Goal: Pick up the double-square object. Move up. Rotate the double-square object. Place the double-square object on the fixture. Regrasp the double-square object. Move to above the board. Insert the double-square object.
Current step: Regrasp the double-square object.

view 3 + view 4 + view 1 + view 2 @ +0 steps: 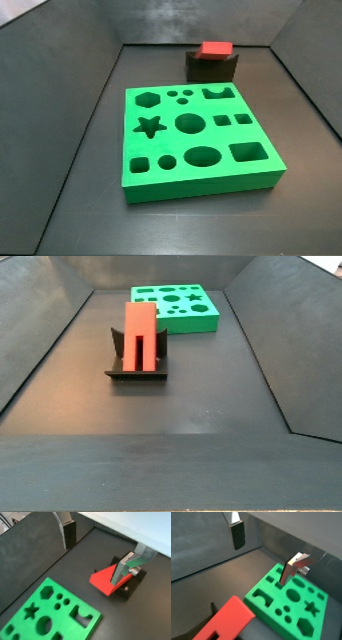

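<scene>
The double-square object (140, 334) is a red block lying on the black fixture (138, 371), with its two prongs toward the near side. Both also show in a side view: the block (214, 49) on the fixture (211, 68) behind the green board (198, 135). In a wrist view the gripper (95, 552) hangs above the floor, open and empty, with the red block (103, 579) and fixture (130, 589) below one of its fingers (123, 567). In a wrist view the gripper (263, 553) has the red block (228, 619) and the board (291, 597) beneath it. The gripper does not show in the side views.
Dark sloping walls (80, 100) enclose the floor on all sides. The board (174, 308) lies a short gap from the fixture. A dark grey wall panel (127, 527) rises behind the fixture.
</scene>
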{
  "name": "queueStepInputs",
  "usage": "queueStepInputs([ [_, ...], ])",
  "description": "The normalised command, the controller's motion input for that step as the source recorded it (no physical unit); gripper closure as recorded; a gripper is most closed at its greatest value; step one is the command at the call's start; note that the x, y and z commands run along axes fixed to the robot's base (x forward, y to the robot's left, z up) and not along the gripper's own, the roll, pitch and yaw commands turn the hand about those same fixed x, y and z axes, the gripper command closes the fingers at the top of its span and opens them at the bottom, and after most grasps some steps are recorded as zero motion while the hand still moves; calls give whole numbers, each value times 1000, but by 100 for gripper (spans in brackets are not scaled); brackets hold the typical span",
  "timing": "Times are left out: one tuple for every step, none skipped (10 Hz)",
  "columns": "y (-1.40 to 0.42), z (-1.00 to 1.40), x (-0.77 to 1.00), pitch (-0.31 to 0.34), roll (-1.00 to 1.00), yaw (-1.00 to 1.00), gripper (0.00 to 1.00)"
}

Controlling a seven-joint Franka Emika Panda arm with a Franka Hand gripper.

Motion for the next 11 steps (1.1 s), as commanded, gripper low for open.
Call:
queueStepInputs([
  [-19, 7, -13, 14, 1000, 58, 0],
  [-20, 7, -5, 11, 1000, 59, 0],
  [-16, 7, 1, 10, 1000, 60, 0],
  [-17, 9, 2, 12, 1000, 61, 0],
  [-15, 7, 1, 15, 1000, 62, 0],
  [-19, 8, 12, 22, 1000, 63, 0],
  [-21, 2, 21, 28, 1000, 64, 0],
  [-24, -4, 40, 38, 1000, 67, 0],
  [-26, -5, 47, 44, 1000, 69, 0],
  [-29, -4, 63, 59, 1000, 74, 0],
  [-35, -6, 84, 78, 1000, 80, 0],
])
